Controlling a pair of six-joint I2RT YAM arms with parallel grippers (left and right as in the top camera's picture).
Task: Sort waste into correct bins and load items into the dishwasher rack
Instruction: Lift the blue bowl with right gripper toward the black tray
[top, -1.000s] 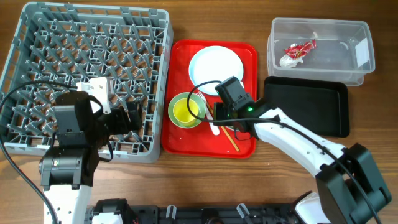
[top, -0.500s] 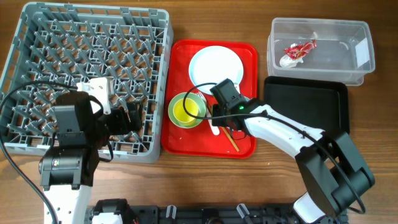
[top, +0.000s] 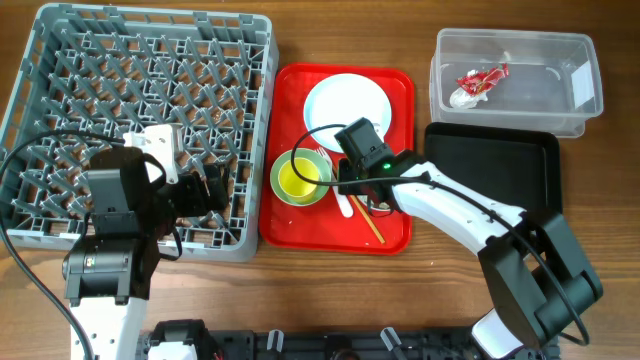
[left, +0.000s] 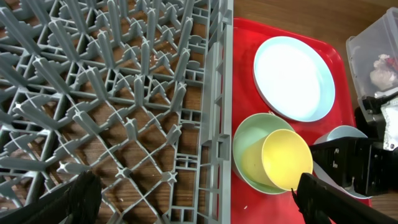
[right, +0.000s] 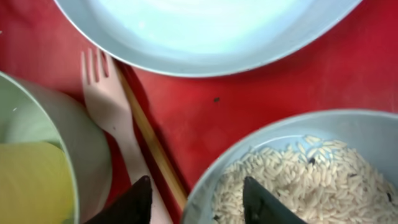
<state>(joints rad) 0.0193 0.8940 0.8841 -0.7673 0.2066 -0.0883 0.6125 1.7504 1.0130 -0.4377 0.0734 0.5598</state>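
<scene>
Shows right gripper (right: 196, 194) partly open, gripping nothing, astride the rim of the pale blue-white bowl (right: 273, 134) holding the food scraps (right: 298, 180) on the red tray (top: 392, 85); left gripper (left: 196, 200) spread wide, empty, over the dishwasher rack (top: 150, 100) edge. Counts only the snack wrapper (top: 480, 82) sorted, in the clear tub (top: 440, 55); leaves scraps undumped, black tray (top: 500, 170) bare, and plate (left: 292, 78), green bowl (left: 249, 149), yellow cup (left: 286, 158), fork (right: 106, 93), chopsticks (right: 149, 143) all off the rack. Reads no brand or writing, wrapper print too small.

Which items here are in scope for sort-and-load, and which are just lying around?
In scope: wrapper, food scraps, clear tub, black tray, rack, plate, green bowl, yellow cup, pale bowl, white utensil, chopsticks.
Lying about: red tray, wooden table.
</scene>
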